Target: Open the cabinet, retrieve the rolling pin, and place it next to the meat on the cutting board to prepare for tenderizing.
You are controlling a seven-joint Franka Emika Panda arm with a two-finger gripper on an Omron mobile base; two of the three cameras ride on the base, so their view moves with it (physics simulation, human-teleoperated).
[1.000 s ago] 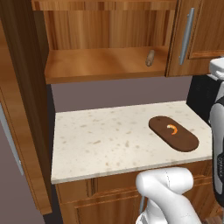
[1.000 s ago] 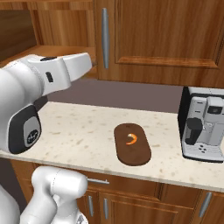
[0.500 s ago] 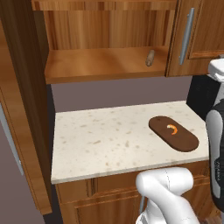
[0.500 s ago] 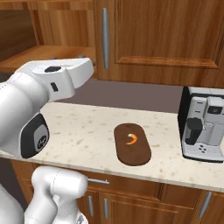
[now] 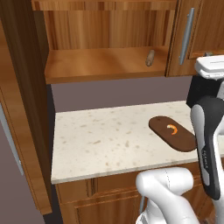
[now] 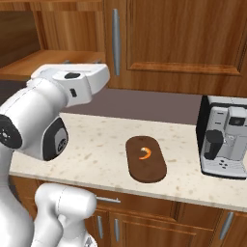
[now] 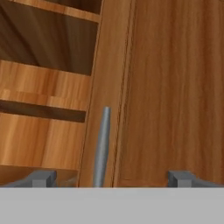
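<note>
The cabinet (image 5: 105,65) stands open, its door (image 5: 24,109) swung out to the left. On its shelf, near the right end, lies the small tan rolling pin (image 5: 150,57). On the counter rests the dark oval cutting board (image 5: 172,132) (image 6: 145,158), and the curved orange meat (image 5: 173,129) (image 6: 145,153) sits on it. My gripper (image 7: 111,179) (image 6: 81,61) is open and holds nothing. It is raised in front of the wall cabinets, right of the open one, facing the neighbouring door's silver handle (image 7: 101,146). It is well apart from the rolling pin.
A coffee machine (image 6: 226,136) stands on the counter right of the board. The narrower neighbouring cabinet (image 5: 197,35) is shut, its bar handle (image 6: 116,34) vertical. The speckled countertop (image 5: 100,140) stretches left of the board. My own arm (image 5: 210,144) rises at the right.
The arm has folded a little, and the hand has sunk slightly and moved forward toward the cabinets. The jaws stay open. The rolling pin, board and meat have not moved.
</note>
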